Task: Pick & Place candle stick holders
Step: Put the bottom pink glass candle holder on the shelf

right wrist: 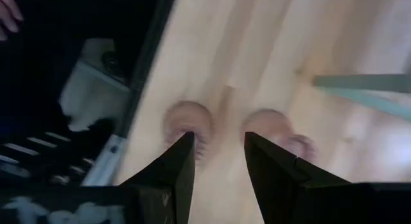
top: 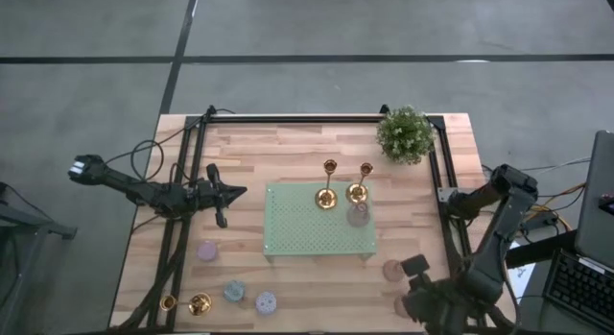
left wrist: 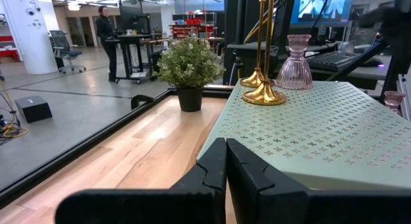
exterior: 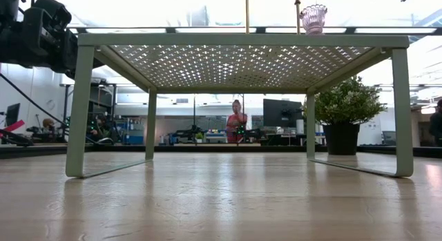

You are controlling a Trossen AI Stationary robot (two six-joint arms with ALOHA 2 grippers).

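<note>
A pale green perforated rack (top: 288,241) stands mid-table. Two gold holders (top: 327,196) (top: 358,191) and a pink glass holder (top: 358,216) stand on its far right part; they also show in the left wrist view (left wrist: 263,92) (left wrist: 295,63). A third gold holder (top: 192,303) stands upright at the front left, near three pastel holders (top: 207,251) (top: 234,291) (top: 266,301). My left gripper (top: 226,195) (left wrist: 226,161) is shut and empty, level, by the rack's left edge. My right gripper (right wrist: 218,144) is open, pointing down over two brownish-pink holders (right wrist: 188,120) (right wrist: 270,123) at the front right (top: 392,270).
A potted plant (top: 405,133) stands at the far right corner. A black frame (top: 288,119) runs along the table's far and side edges. A keyboard and laptop (top: 585,268) sit off the table's right side. A rack leg (right wrist: 366,89) stands close to my right gripper.
</note>
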